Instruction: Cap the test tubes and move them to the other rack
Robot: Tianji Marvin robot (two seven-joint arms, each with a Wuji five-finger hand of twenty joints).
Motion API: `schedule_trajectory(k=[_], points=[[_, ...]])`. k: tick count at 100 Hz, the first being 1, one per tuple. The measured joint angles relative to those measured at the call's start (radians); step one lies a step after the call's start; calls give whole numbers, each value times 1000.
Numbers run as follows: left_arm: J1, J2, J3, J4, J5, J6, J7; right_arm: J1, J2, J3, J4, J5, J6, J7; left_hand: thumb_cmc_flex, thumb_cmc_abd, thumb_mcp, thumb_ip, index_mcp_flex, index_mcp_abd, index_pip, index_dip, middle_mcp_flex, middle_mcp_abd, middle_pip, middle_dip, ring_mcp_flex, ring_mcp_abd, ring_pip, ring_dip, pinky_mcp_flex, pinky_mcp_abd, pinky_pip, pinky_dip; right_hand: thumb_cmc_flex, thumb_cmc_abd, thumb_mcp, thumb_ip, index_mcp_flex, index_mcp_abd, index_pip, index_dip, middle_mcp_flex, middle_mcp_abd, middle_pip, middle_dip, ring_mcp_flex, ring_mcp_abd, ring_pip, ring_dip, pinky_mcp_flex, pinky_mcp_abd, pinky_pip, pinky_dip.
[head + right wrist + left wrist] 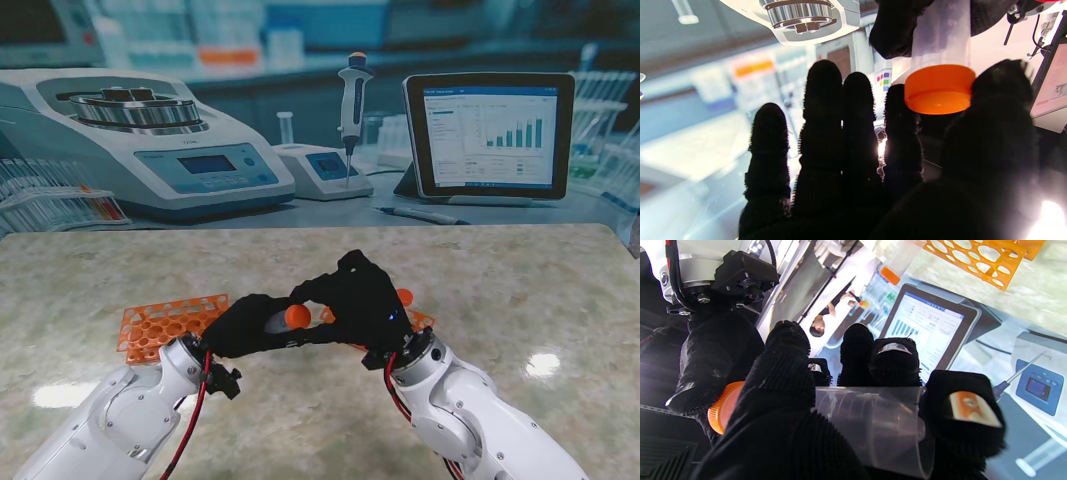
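Note:
Both black-gloved hands meet above the middle of the table. My left hand (243, 328) (786, 413) is shut on a clear test tube (873, 426) (940, 33), held roughly level. An orange cap (297, 317) (721, 408) (938, 90) sits on the tube's end that points toward my right hand (362, 298) (873, 166). The right thumb (1000, 100) and a finger (900, 113) press on opposite sides of the cap. One orange rack (165, 325) lies on the left. A second orange rack (422, 320) (980, 260) is mostly hidden behind the right hand.
A capped tube (404, 297) (897, 266) stands in the rack behind my right hand. Beyond the table's far edge a printed lab backdrop shows a centrifuge (140, 150), a pipette (352, 100) and a tablet (490, 135).

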Motion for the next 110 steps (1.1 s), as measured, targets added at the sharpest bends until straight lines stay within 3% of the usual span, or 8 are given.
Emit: schedule_trajectory(k=[57,110], points=[[1,3,5,1,1,-9,-2,-15,-1,33,-32,58,-35,117,0,0,0,0,0,7,0,0,0,0,0,0,0,0,-5,-1,5,3,0,0,10,43,-40,0,0,18,28,33,22,-5,11,1,10,0,10,0,12,0,9,0],[1,6,9,1,0,-6,-11,-10,1,26,-31,60,-38,135,0,0,0,0,0,8,1,1,0,0,0,0,0,0,-6,-2,5,14,0,0,10,53,-41,0,11,40,42,61,62,-5,26,5,51,0,46,0,36,0,21,0]])
